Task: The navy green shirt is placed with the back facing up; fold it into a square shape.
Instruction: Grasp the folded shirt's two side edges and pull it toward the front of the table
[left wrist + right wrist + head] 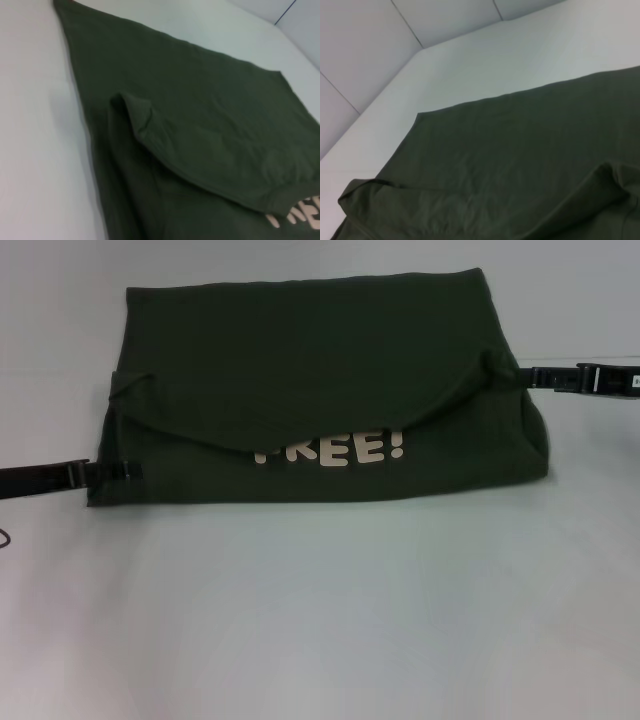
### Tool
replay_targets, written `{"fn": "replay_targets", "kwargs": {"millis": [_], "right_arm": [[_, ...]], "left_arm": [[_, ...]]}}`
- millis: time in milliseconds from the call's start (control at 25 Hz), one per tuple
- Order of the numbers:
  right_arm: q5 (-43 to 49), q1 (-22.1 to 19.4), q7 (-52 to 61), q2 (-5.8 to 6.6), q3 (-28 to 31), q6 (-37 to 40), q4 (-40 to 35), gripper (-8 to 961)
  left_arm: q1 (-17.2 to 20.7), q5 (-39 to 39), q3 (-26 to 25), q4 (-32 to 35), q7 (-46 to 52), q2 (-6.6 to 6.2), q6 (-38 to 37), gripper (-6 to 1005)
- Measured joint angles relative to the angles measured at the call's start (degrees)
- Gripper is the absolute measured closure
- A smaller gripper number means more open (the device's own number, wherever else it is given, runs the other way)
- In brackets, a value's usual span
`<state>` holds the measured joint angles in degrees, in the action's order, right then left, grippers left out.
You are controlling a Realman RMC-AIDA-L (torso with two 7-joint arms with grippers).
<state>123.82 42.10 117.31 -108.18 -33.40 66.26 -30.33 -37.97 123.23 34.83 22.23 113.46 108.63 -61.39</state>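
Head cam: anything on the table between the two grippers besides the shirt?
No. Only the navy green shirt spans from left gripper to right gripper, head view.

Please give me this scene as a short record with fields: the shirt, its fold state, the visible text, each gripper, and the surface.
shirt: dark green shirt, lying on the table
fold state: far part folded toward the near edge, flap partly covering the print; not yet square
text: cream letters, top cut off by the flap
left gripper: at the shirt's left near edge
right gripper: at the shirt's right edge, farther back
surface: pale table
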Motion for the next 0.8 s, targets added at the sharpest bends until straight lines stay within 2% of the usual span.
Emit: {"fn": "replay_targets", "kwargs": {"millis": [200, 640, 800], "right_arm": [[0.3, -0.2, 0.0, -0.14, 0.0, 0.0, 0.0, 48], [0.3, -0.4, -0.1, -0.44, 0.0, 0.0, 0.0, 47], [0.3, -0.4, -0.1, -0.56, -0.1, 0.0, 0.0, 47]], "left_arm": [[-0.3, 0.0, 2.4, 0.1, -0.5, 0.78, 2.8, 106], [-0.3, 0.0, 2.7, -0.1, -1.0, 1.11, 5.9, 107], [-0.2, 0.0, 2.7, -0.2, -1.5, 1.68, 6.3, 108]]}}
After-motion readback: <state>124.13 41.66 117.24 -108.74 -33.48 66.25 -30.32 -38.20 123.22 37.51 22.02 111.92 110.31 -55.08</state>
